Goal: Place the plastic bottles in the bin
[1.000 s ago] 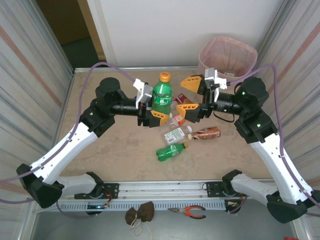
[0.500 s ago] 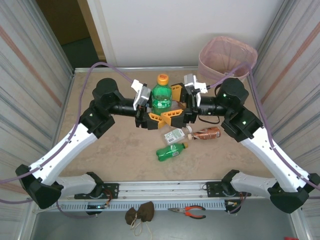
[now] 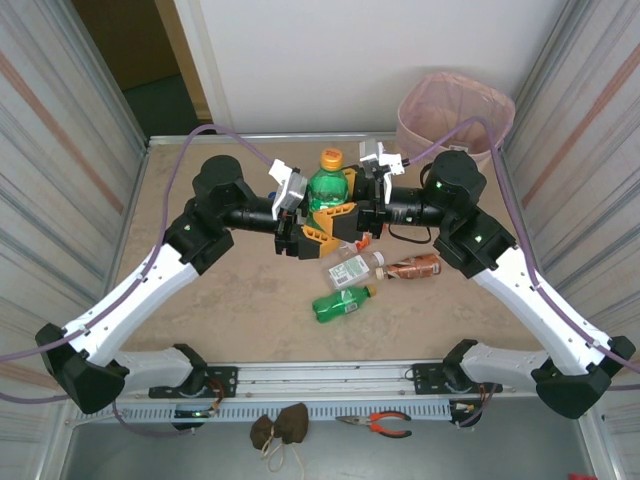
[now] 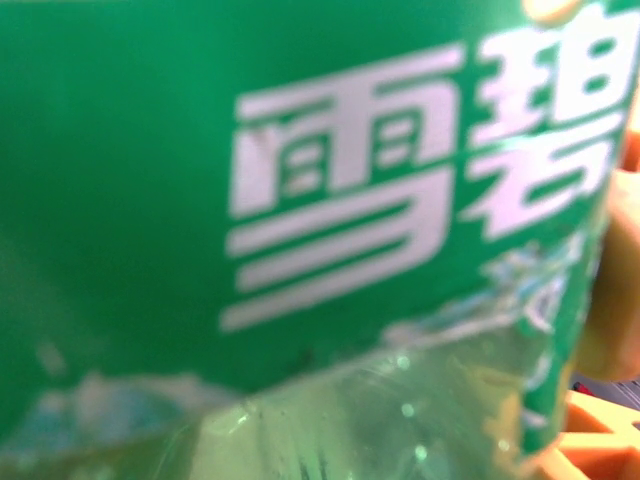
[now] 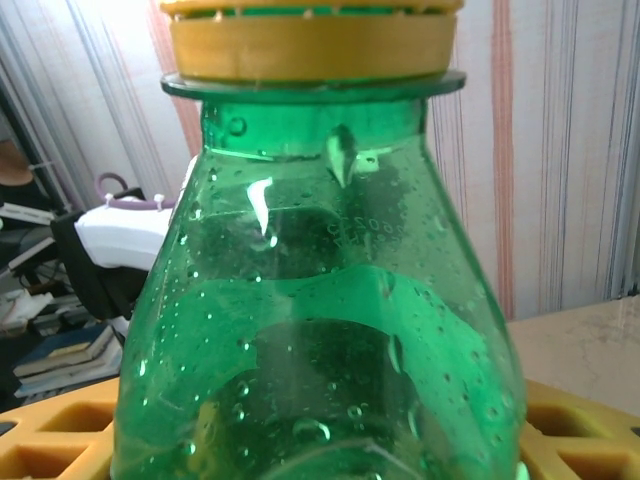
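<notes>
A green bottle (image 3: 328,190) with a yellow-orange cap (image 3: 330,158) is held upright over the middle of the worktop (image 3: 230,300), toward its far edge, between 2 grippers. The left gripper (image 3: 314,226) is clamped on the labelled body. The right gripper (image 3: 352,208) is set around the same bottle, a finger on either side, but whether it presses cannot be told. The bottle is judged light, thin-walled and smooth (droplets are seen inside), so it is likely to dent or slip under a hard squeeze; the labelled waist or the stiffer shoulder is best taken. On the label (image 4: 400,180) "雪碧" is read in white. 4 more bottles (image 3: 352,268) are laid near the centre, their writing too small to read. The bin (image 3: 420,130) is stood by the far right corner.
</notes>
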`<state>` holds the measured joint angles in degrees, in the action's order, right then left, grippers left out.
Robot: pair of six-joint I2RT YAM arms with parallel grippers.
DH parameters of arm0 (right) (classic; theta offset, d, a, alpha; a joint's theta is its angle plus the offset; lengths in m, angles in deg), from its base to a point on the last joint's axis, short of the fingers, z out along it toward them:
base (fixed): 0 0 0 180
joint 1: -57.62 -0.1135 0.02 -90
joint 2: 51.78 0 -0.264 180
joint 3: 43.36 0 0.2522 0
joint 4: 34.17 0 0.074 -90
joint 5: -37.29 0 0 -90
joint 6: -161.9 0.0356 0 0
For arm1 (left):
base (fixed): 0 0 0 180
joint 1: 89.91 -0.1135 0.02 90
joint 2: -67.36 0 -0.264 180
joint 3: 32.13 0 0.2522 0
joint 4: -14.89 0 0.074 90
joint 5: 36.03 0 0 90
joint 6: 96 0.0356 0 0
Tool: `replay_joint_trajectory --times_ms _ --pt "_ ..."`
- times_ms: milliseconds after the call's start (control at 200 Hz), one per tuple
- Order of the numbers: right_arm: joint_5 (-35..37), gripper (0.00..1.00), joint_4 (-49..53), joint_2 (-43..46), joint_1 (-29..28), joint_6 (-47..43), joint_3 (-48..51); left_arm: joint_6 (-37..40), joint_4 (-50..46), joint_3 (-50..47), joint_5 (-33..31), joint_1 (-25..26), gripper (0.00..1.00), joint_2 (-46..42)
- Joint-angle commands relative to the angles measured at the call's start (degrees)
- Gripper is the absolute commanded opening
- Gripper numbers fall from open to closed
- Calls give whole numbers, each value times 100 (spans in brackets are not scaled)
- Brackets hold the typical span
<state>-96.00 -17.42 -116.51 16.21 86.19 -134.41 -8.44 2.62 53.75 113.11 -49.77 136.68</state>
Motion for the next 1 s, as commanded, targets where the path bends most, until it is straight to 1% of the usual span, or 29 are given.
replay_joint_trajectory --times_ms 0,140,346,481,651,827,992 --pt "11 57 -254 -31 -69 201 -242 131 -75 174 37 25 55 -67" --pt "-2 55 -197 -75 -71 198 -325 236 -264 271 -69 21 59 -57" --pt "43 54 -65 -128 -66 137 -408 282 -326 175 -286 -15 73 -214" --pt "127 54 59 -128 -65 52 -427 306 -355 -36 -594 -71 81 -406" --pt "232 54 251 -122 24 -55 -426 386 -420 -309 -1082 -153 85 -662" --pt "469 53 574 -58 436 -74 -390 491 -650 -330 -1511 -199 86 -657" --pt "618 50 880 -23 1142 -57 -378 525 -786 -361 -1832 -260 86 -635"
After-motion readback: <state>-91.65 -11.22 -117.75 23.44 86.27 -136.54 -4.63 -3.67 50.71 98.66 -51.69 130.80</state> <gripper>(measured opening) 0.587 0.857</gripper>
